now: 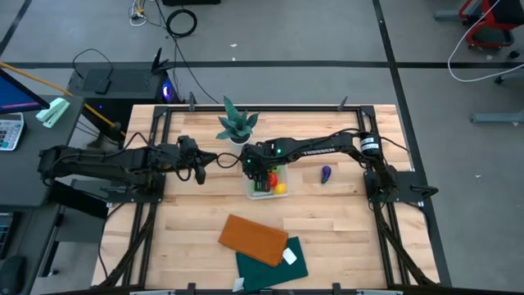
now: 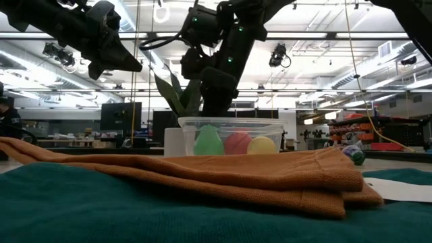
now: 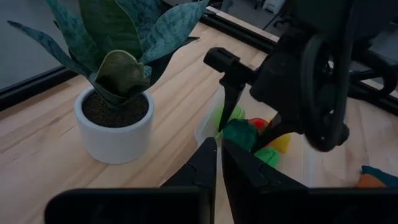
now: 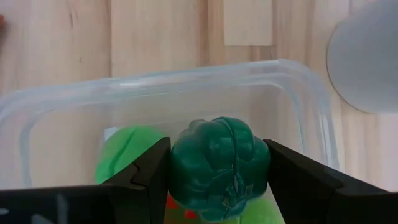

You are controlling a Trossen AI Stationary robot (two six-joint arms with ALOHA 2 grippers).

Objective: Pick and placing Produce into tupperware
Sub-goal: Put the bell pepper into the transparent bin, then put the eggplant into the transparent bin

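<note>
The tupperware (image 1: pixel 255 193) is a clear tub on the table just in front of the potted plant. It holds light green (image 2: pixel 208 141), red (image 2: pixel 237 142) and yellow (image 2: pixel 261 144) produce. My right gripper (image 4: pixel 217 171) reaches in from the table's right and stands over the tub, shut on the dark green produce (image 4: pixel 219 165). A light green piece (image 4: pixel 124 158) lies in the tub below it. The purple produce (image 1: pixel 326 173) lies on the table right of the tub. My left gripper (image 3: pixel 219 158) hovers shut, left of the tub, touching nothing. My right gripper pinches the dark green produce (image 3: pixel 239 134) between its two fingers, one finger on each side of its ribbed body (image 4: pixel 180 165). The fingers (image 3: pixel 229 99) come from above, pointing down. The piece hangs inside the tub's outline, just over the other produce; whether it touches them I cannot tell.
The spiky plant in a white pot (image 1: pixel 237 124) stands right behind the tub. An orange-brown folded cloth (image 1: pixel 254 238) lies on a dark green cloth (image 1: pixel 274 260) near the table's near edge. Bare wood lies between the cloths and the tub.
</note>
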